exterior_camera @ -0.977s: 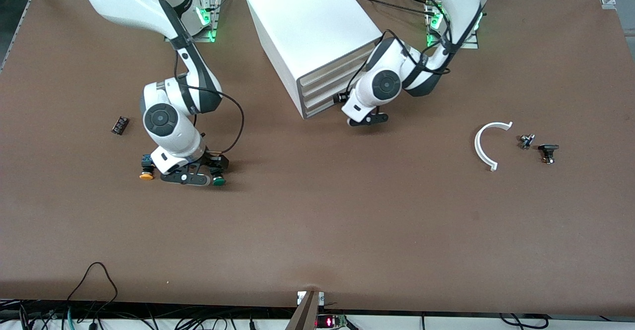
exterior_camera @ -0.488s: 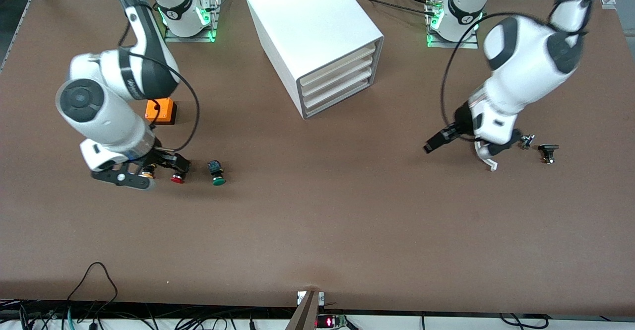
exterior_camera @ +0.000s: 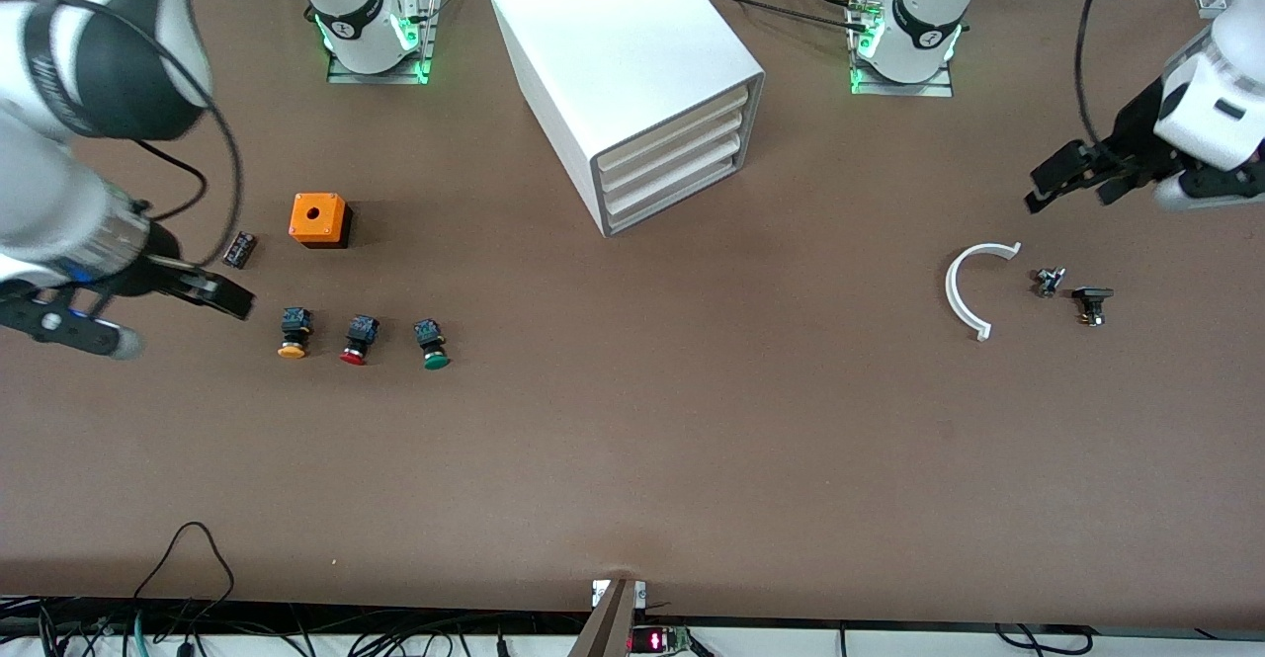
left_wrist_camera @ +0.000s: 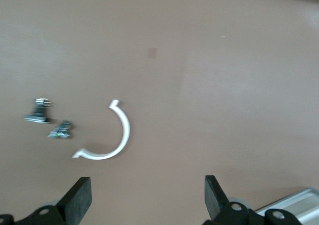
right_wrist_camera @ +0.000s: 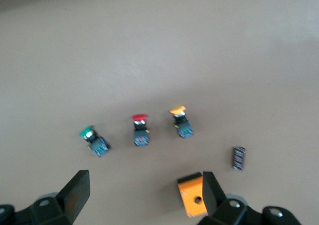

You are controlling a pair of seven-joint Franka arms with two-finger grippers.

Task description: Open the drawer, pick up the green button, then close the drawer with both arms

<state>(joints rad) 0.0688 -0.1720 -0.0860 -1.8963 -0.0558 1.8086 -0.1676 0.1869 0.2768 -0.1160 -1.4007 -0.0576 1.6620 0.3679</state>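
The right gripper (exterior_camera: 163,296) is hanging wide and empty over the table's right-arm end; the left gripper (exterior_camera: 1082,175), likewise spread, is moving. The button (exterior_camera: 431,343) is lying beside the red-capped button (exterior_camera: 358,340), seemingly light, rigid, best pinched across its body

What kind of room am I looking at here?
Probably a robotics lab: two robot arms bolted to a brown table, loose cables along its edge, and practice items such as a white drawer cabinet and a green push button.
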